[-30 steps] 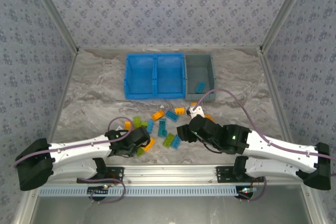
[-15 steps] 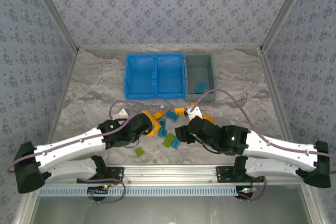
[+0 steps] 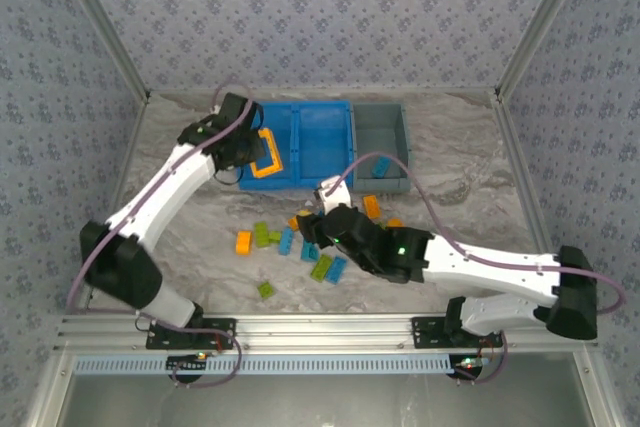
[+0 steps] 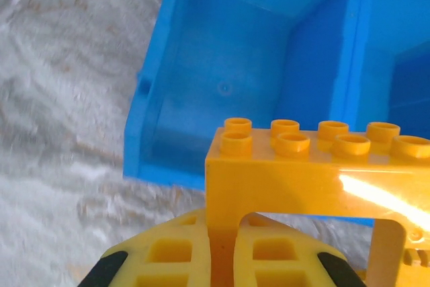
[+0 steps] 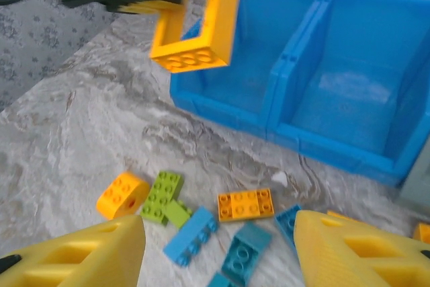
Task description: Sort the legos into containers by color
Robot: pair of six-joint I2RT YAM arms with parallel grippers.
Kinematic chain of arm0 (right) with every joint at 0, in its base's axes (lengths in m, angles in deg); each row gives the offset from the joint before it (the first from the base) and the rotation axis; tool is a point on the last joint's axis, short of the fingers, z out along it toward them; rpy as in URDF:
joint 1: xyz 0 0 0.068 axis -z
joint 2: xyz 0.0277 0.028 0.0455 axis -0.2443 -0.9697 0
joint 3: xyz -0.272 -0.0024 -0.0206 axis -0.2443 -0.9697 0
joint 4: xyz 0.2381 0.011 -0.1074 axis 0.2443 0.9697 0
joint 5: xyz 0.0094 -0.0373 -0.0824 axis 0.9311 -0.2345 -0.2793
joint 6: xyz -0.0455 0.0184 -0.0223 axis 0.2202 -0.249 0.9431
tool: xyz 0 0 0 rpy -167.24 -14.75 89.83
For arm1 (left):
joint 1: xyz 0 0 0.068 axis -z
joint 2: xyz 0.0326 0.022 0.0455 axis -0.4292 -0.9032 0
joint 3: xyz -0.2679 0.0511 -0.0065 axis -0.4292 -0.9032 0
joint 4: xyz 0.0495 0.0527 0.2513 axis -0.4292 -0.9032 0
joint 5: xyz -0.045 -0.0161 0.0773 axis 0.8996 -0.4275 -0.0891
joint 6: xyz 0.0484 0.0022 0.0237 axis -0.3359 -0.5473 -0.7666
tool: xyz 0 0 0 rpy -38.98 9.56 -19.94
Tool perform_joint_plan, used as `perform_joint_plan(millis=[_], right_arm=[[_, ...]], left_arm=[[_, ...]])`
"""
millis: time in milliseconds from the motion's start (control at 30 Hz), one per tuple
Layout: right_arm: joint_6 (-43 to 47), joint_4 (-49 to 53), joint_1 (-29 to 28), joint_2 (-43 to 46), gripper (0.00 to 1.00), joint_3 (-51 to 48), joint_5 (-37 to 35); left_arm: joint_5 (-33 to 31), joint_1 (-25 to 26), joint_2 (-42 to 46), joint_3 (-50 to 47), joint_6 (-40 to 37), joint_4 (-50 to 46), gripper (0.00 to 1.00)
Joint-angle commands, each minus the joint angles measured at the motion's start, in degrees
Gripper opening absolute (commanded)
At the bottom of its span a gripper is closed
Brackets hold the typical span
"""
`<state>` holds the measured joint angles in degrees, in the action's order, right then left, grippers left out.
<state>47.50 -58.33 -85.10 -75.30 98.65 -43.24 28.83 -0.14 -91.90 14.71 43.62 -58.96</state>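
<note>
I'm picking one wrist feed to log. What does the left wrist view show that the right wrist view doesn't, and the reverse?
Left wrist, not right: the left tool close up, its gridded yellow pads clamped on an upright of the orange frame. Right wrist, not left: loose legos on the table, among them an orange brick and a lime green brick, with the open right tool above them. Both: the frame, held at the blue bin's left compartment.
</note>
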Motion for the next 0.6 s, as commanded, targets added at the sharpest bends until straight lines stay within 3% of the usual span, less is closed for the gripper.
perform_joint_plan(millis=[0,200,567], right_arm=[[3.8,-6.62,0.61,-3.66,0.63,4.55,-5.47],[1.81,-5.0,1.39,-4.09,0.63,5.1,-5.59],[-2.59,-1.02,2.66,0.14,0.64,1.14,-6.07]], left_arm=[[2.8,-1.5,-8.38,8.32,-13.11,-4.29,0.0],[1.76,-3.04,-23.07,21.44,-17.64,-7.73,0.0],[1.08,-4.38,-34.41,31.02,-18.14,-6.23,0.0]])
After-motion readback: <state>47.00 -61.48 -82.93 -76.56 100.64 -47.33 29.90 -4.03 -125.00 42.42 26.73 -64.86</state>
